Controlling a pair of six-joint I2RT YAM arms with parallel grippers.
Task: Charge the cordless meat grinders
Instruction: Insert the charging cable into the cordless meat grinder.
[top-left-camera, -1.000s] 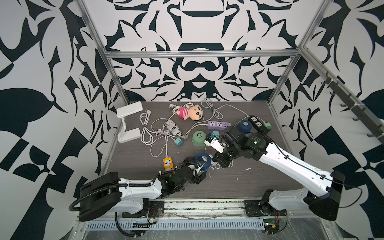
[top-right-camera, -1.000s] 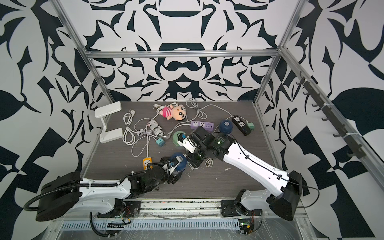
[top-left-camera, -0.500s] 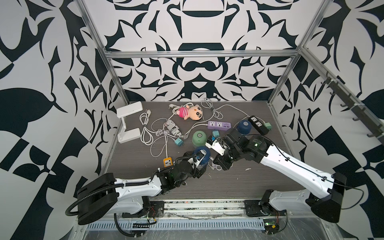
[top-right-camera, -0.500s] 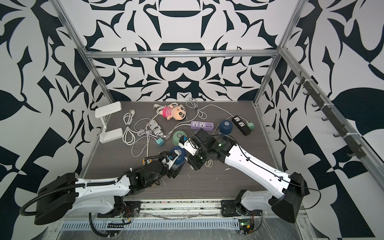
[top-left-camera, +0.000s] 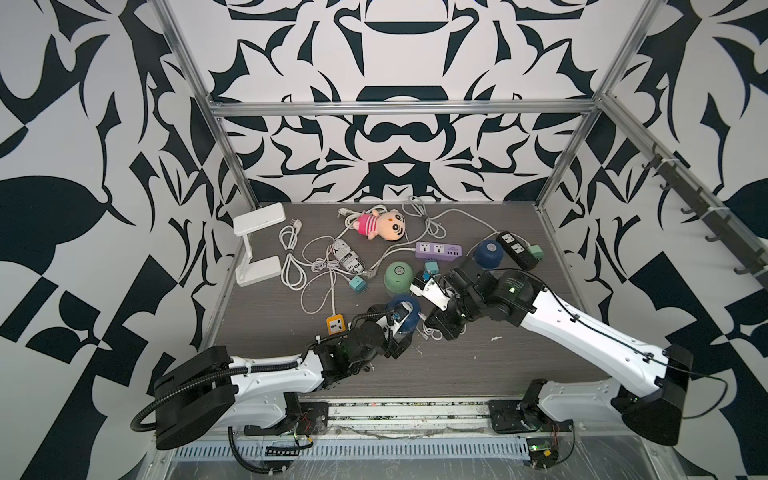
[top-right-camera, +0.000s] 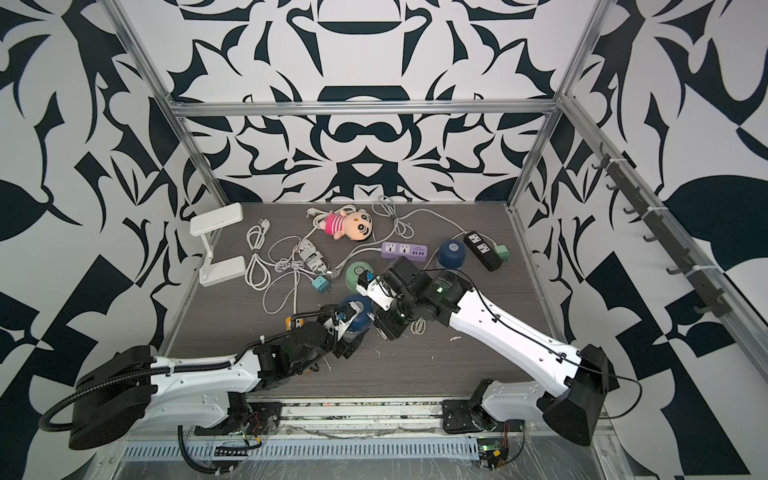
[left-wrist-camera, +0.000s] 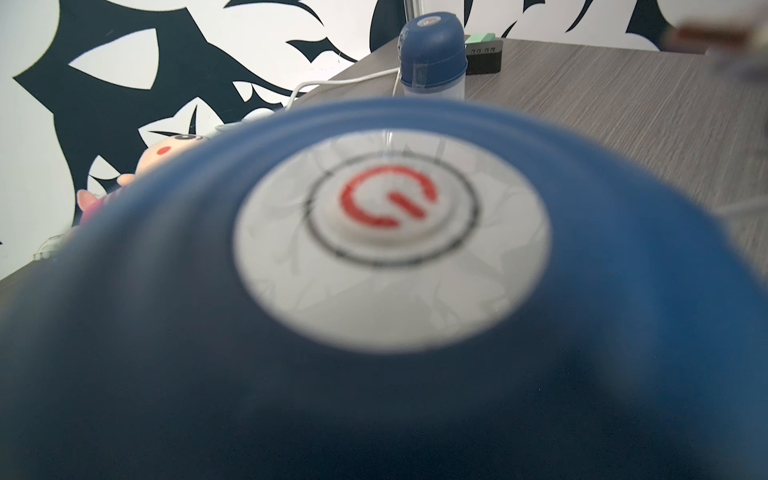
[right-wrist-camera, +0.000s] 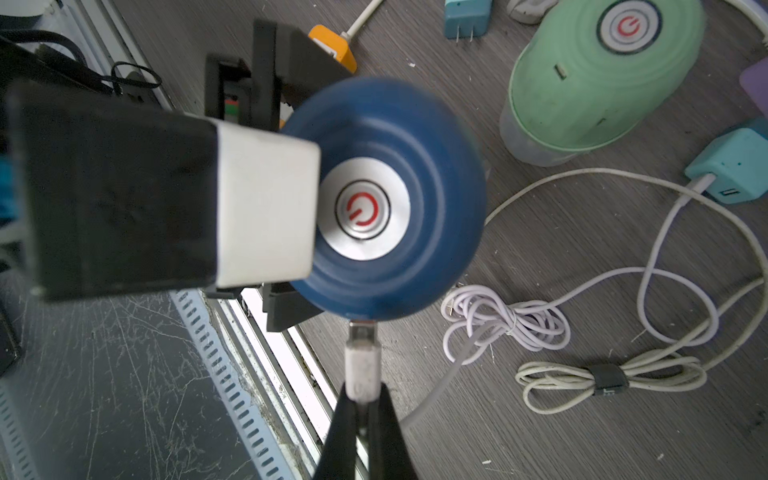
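While the left gripper (top-left-camera: 389, 330) clasps the near dark blue grinder (right-wrist-camera: 436, 216) at the front of the table (top-left-camera: 478, 365), its jaws spread wide and pressed against two sides of the body, the silver button (right-wrist-camera: 365, 210) on the dome carries the clearest marking in the scene: a red power symbol inside a thin black ring. The dome is ridged in concentric steps and fills the left wrist view.

Just beside it, the right gripper (right-wrist-camera: 360, 401) is pressed together on a white charging plug (right-wrist-camera: 360, 361). The plug's metal tip sits at the edge of the blue dome, but contact cannot be confirmed. Its cable (right-wrist-camera: 507, 324) lies bundled on the table nearby. An orange power strip (top-left-camera: 336, 324) lies just beside the left gripper.

Further back stands the mint green grinder (right-wrist-camera: 582, 95), upright on a clear cup, with the same red symbol on its button and small slots in its side. A teal adapter (right-wrist-camera: 731, 170) lies near it.

Beyond are a purple power strip (top-left-camera: 438, 250) and the far dark blue grinder (top-left-camera: 489, 254), upright on its clear cup just beside a black power strip (top-left-camera: 515, 249). To the left lies a black-and-white printed roll (top-left-camera: 347, 259), its lettering too small to read. A plush doll (top-left-camera: 380, 224) lies near the back edge.
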